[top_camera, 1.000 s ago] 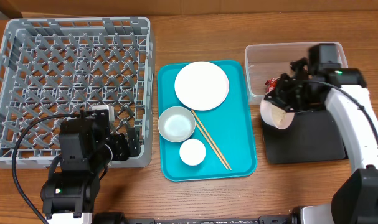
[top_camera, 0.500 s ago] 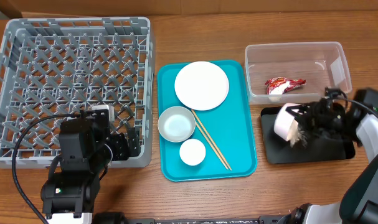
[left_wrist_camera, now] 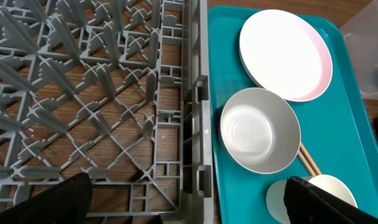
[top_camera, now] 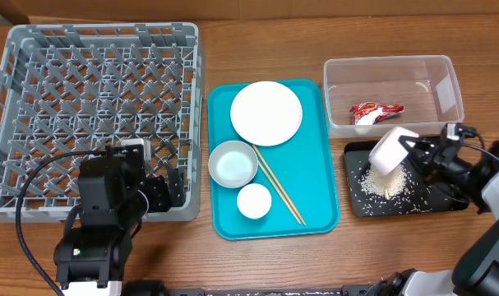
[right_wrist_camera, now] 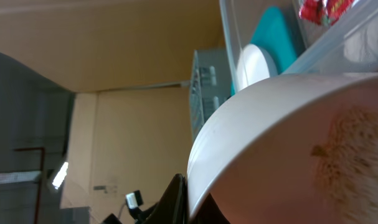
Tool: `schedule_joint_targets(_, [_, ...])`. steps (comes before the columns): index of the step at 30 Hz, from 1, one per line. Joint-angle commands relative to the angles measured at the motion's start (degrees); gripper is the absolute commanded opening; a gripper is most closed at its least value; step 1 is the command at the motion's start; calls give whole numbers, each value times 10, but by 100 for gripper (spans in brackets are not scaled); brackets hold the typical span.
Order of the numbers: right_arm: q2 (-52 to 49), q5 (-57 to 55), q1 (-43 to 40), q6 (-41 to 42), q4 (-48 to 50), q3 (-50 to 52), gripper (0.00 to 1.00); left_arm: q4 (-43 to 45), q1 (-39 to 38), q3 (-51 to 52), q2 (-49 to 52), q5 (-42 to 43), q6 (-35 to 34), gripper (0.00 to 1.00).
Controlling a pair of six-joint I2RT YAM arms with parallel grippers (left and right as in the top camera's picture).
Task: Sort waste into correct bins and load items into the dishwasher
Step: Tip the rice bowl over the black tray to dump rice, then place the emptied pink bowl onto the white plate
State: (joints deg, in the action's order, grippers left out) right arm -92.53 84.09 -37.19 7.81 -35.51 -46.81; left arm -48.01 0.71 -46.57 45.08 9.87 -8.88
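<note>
On the far left of the table the grey dish rack (top_camera: 93, 115) lies well apart from the right arm. The dish in that arm must therefore travel a long way across the teal tray (top_camera: 327, 210). I think grains left inside it may drop onto the large plate (top_camera: 265, 113), the bowl (top_camera: 233, 164) or the small cup (top_camera: 254, 201).

The left gripper (left_wrist_camera: 185, 205) hovers over the rack's near wall, just beside the teal tray, fingers spread wide with nothing between them. If both arms meet there, they may collide.

At the right, the clear tub (top_camera: 389, 64) has the red-and-white wrapper (top_camera: 375, 113) inside, and the black tray (top_camera: 450, 204) sits just in front of it. Over the left part of the black tray the right gripper (top_camera: 413, 152) is clamped on the rim of a steeply tilted white dish (top_camera: 389, 148). Such an edge hold looks weak to me, so a quick wrist turn may let the dish twist or slip.

Rice grains (top_camera: 381, 185) lie scattered in the black tray, some close to its left edge. More pouring from this spot may send grains onto the table. A heap of grains inside the dish may stay partly stuck.
</note>
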Motion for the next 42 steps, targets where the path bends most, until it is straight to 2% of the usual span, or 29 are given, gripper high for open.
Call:
schedule_joint_targets(1, [5,58,-35,-3,3,3,4,3,-3,-14,-1,3,-5,100])
schedule_joint_targets(7, [5,58,-88,-3,3,3,4,3,-3,-14,-1,3,-6,100])
schedule_joint_targets(11, [5,58,-95,-1,3,3,4,3,-3,-14,-1,2,-5,100])
schedule_joint_targets(24, [5,43,43,-4,-4,3,4,3,-3,-14,-1,3,-5,100])
schedule_joint_targets(30, [12,-105,108,-10,-56,-3,4,3,-3,-14,-1,3,-6,100])
schedule_joint_targets(34, [38,-181,166,-67,-128,-49,4,3,-3,-14,-1,3,-5,100])
schedule_joint_targets(42, [87,-371,290,-67,-204,-178,4,3,-3,-14,-1,3,-6,100])
